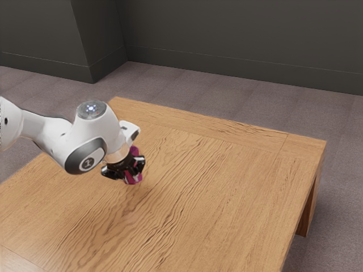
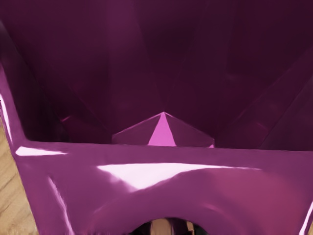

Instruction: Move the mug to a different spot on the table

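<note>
— Where's the mug?
— The magenta mug [image 1: 132, 178] is tucked right under the gripper [image 1: 127, 171], low over the desk [image 1: 227, 187]. The wrist view looks into its glossy inside.
— Has the gripper closed on it?
— I cannot tell; the hand hides that

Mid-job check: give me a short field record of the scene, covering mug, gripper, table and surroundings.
mug: glossy magenta mug, directly under the hand, over the table's half toward the exterior view's left
gripper: black two-finger gripper, pointing down at the mug; grip unreadable
wrist view: looks into the mug's dark inside
table: light wooden table, strong grain
mug lifted or resting: cannot tell
surroundings: grey floor, dark wall
</note>
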Controlling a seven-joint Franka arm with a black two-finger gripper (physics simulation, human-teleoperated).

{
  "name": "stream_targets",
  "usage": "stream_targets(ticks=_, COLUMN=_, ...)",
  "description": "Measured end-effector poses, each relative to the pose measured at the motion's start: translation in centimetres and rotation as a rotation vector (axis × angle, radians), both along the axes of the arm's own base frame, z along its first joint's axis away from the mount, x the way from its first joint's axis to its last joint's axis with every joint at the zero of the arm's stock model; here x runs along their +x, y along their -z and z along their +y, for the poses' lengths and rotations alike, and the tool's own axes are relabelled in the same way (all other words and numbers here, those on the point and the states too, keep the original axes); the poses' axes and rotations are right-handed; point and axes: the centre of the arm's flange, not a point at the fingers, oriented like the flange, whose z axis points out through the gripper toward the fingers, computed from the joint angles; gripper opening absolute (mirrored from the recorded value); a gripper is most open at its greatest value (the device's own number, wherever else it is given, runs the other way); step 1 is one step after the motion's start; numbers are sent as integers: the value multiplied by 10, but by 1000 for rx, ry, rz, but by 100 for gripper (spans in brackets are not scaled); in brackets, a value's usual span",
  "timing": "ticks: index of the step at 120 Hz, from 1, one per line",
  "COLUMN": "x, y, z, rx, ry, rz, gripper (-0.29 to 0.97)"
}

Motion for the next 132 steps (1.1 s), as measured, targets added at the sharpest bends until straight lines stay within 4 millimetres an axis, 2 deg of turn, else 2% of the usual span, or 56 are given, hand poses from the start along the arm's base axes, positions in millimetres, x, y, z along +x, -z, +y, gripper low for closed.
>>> stream_targets(ticks=11, x=-8, y=11, z=-10, rx=1, ry=31, rz=5, gripper=-2)
stream_targets(ticks=21, x=-13, y=19, z=-12, rx=-1, ry=44, rz=-3, gripper=-4)
stream_targets(ticks=42, x=-11, y=24, z=-5, rx=0, ry=51, rz=-36, gripper=-6)
stream_targets(ticks=64, x=-10, y=35, z=-22, rx=-1, ry=95, rz=-50, gripper=-7)
stream_targets(ticks=81, x=-9, y=43, z=-22, rx=1, ry=103, rz=-54, gripper=-7)
stream_targets(ticks=89, x=-9, y=44, z=-23, rx=0, ry=106, rz=-57, gripper=0)
stream_targets(ticks=110, x=-11, y=46, z=-25, rx=5, ry=120, rz=-50, gripper=36)
stream_targets(ticks=132, x=-14, y=40, z=-27, rx=7, ry=104, rz=-2, gripper=53)
